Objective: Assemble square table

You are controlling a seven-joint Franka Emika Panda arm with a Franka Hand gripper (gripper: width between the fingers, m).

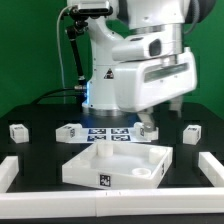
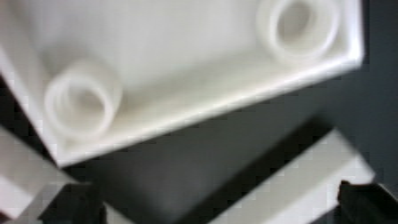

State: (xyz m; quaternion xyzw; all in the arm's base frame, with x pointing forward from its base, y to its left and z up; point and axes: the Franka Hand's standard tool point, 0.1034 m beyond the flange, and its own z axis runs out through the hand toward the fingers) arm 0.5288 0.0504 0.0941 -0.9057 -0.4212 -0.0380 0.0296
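**Square table build: nothing fitted yet, pincer empty**

Exterior view: the tabletop lies on the table, lower middle of the frame, with no leg in it. I count one tabletop and four legs in a row behind it. The pincer hangs by the nearest leg, right of centre.

Wrist view: jaws spread wide, holding nothing. Two round sockets show in the tabletop.

My guess is first-leg pickup: drop over it, then close.

The marker board, thin, flat and white with printed tags, lies on the matte black table just beside the jaws. Long white plastic border bars lie well apart from them, and a green cloth backdrop hangs far behind.
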